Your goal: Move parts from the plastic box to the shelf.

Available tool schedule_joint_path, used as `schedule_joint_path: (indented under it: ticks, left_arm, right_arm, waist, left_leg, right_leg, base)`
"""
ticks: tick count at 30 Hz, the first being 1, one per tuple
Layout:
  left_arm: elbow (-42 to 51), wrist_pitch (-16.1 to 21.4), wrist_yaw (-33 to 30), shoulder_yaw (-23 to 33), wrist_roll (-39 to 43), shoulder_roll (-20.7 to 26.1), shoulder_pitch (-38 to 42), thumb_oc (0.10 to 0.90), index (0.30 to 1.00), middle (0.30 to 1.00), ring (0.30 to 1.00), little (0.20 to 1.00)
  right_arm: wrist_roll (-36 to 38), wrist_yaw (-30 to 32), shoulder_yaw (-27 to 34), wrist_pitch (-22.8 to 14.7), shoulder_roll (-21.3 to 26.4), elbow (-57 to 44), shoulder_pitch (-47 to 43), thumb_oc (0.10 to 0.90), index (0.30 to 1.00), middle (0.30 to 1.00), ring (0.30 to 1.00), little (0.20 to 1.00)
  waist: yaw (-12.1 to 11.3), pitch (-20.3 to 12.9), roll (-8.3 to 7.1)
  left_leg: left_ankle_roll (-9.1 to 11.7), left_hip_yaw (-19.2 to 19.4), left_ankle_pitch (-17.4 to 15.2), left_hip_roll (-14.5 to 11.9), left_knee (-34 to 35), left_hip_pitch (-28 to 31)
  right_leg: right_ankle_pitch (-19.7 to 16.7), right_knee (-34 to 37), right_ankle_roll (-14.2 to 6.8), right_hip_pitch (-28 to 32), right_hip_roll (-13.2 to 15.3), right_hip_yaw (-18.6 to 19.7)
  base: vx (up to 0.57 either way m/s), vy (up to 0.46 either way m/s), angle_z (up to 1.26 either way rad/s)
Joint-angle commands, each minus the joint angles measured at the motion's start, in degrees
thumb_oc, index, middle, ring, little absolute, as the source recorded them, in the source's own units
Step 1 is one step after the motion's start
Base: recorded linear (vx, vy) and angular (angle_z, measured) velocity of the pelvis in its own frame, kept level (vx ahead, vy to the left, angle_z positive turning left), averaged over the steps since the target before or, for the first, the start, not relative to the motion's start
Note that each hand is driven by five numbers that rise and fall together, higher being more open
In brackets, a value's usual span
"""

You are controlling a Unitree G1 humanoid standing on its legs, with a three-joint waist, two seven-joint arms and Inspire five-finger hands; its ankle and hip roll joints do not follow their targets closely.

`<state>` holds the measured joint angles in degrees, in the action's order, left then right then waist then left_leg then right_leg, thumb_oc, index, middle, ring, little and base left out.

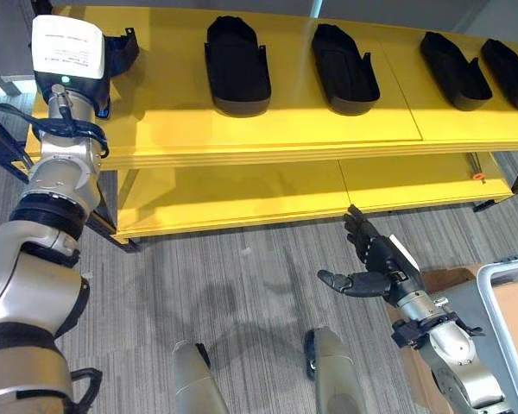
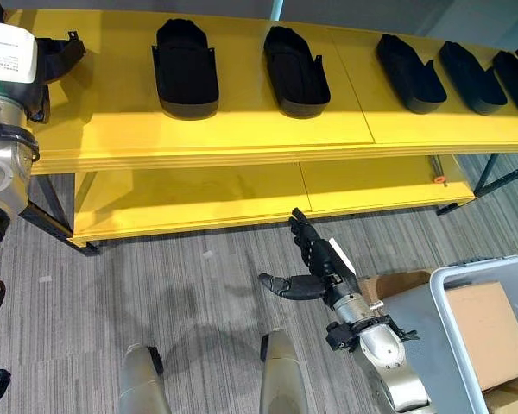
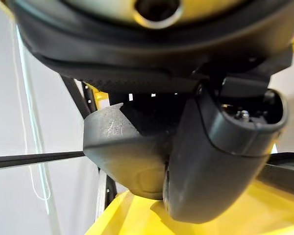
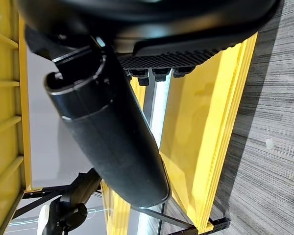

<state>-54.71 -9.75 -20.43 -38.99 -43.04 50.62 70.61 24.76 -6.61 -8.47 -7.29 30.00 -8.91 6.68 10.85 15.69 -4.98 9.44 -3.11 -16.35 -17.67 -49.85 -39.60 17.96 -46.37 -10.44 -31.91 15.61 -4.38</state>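
Now left hand [image 3: 220,147] gripping part [image 3: 122,156], shelf [image 1: 268,129]

Black parts [image 1: 237,67], yellow shelf [image 1: 242,129]

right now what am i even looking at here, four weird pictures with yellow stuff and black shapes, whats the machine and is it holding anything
This is a humanoid robot moving black parts from a plastic box onto a yellow shelf. Two pictures come from cameras in its head, looking down; the other two sit on its wrists, very close to each hand.

On the top of the shelf lie five finished black parts in a row. At the shelf's far left end, the left hand holds a sixth black part; the left wrist view shows the thumb pressed against it.

The right hand hangs open and empty above the floor, in front of the shelf. The grey box stands on the floor to the robot's right.
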Motion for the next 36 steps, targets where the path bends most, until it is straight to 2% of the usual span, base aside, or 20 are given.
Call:
schedule_joint_path:
  ticks: [1,16,17,18,19,36]
  left_arm:
    - [-3.79,0.16,-0.75,-2.29,1.25,1.10,9.87,0.400,0.300,0.300,0.300,0.300]
    - [-7.09,0.47,0.43,-3.88,2.65,-1.26,12.56,0.400,0.300,0.300,0.300,0.300]
    - [-7.63,0.43,0.36,-3.70,3.10,-1.72,12.56,0.494,0.432,0.432,0.432,0.432]
    - [-7.68,0.44,0.32,-3.71,3.13,-1.74,12.57,0.635,0.629,0.629,0.629,0.629]
    - [-8.00,0.54,0.41,-4.23,3.14,-2.03,13.09,0.900,1.000,1.000,1.000,1.000]
    - [-3.78,3.41,3.90,-2.26,11.31,-2.27,13.15,0.900,1.000,1.000,1.000,1.000]
  right_arm:
    - [0.27,-0.18,3.04,-6.48,2.40,-6.64,-1.48,0.900,1.000,1.000,1.000,1.000]
    - [0.51,-0.65,2.93,-6.32,2.84,-6.79,-0.98,0.900,1.000,1.000,1.000,1.000]
    - [0.53,-0.60,2.77,-6.27,2.80,-6.75,-1.12,0.900,1.000,1.000,1.000,1.000]
    - [0.53,-0.59,2.77,-6.28,2.81,-6.73,-1.13,0.900,1.000,1.000,1.000,1.000]
    - [0.69,-0.72,2.61,-6.23,2.87,-6.74,-1.02,0.900,1.000,1.000,1.000,1.000]
    - [0.48,-1.49,2.26,-4.96,2.16,-5.10,-0.53,0.900,1.000,1.000,1.000,1.000]
  waist:
    - [0.07,-4.39,1.26]
    - [0.50,-4.42,1.46]
    - [0.51,-4.37,1.44]
    - [0.49,-4.37,1.44]
    - [0.53,-4.33,1.45]
    - [-0.09,-4.46,1.67]
  left_leg:
    - [-3.27,-0.57,-1.34,-0.67,1.48,2.94]
    - [-3.46,0.02,-1.44,-0.56,1.20,2.49]
    - [-3.48,0.15,-1.43,-0.56,1.19,2.52]
    - [-3.48,0.17,-1.43,-0.56,1.19,2.53]
    - [-3.52,0.22,-1.44,-0.55,1.04,2.45]
    - [-3.40,0.07,-1.09,-0.26,1.45,2.37]
  right_leg:
    - [2.18,1.29,2.78,4.55,0.31,1.67]
    - [1.88,1.12,2.65,3.63,0.72,2.20]
    - [1.80,1.08,2.59,3.55,0.74,2.24]
    - [1.80,1.08,2.58,3.54,0.75,2.26]
    - [1.82,0.88,2.57,3.38,0.69,2.35]
    - [1.79,0.52,2.67,3.04,0.80,2.14]
  base:
    - [0.00,0.014,-0.05]
    - [0.00,0.004,-0.02]
    - [0.00,0.000,0.00]
    - [0.00,0.000,0.00]
    - [0.00,0.000,0.00]
    - [0.00,0.000,0.00]
